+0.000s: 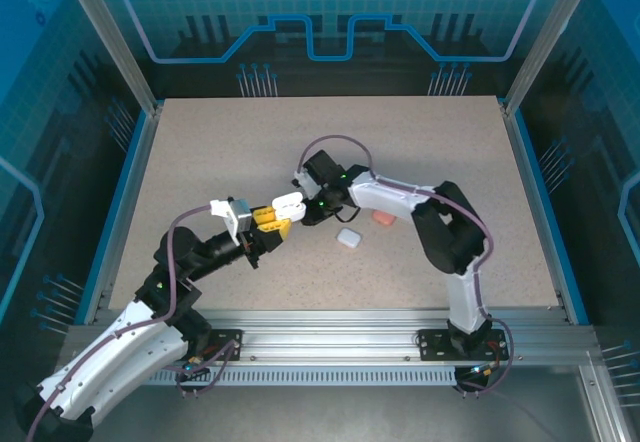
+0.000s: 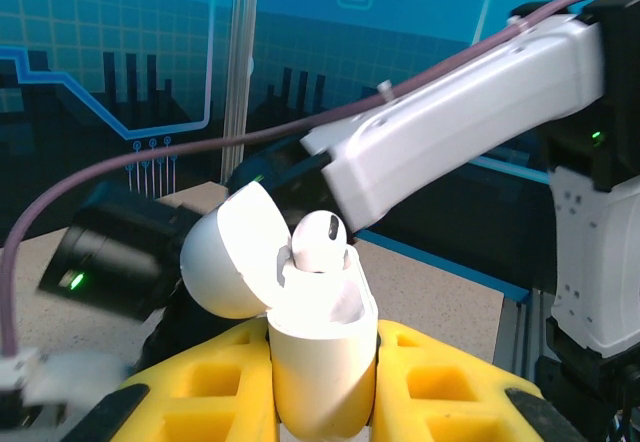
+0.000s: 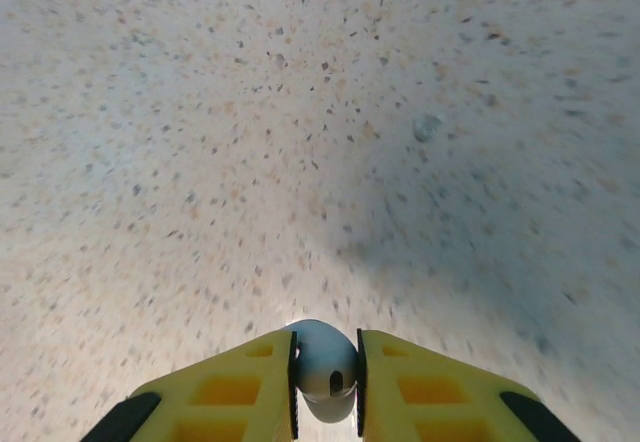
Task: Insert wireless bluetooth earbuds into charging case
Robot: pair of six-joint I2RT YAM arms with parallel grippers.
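open room across far table [image 1: 330,132], closed white case [image 1: 347,239] and pink case [image 1: 381,218] just beside right arm [image 1: 440,224]

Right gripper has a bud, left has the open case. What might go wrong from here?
1. The right gripper pinches the held bud at its very fingertips; that round shell could slip out.
2. The other bud stands high in the case that the left gripper clamps; a nudge may tip it out.
3. The right arm hangs close behind the open lid and could knock it.
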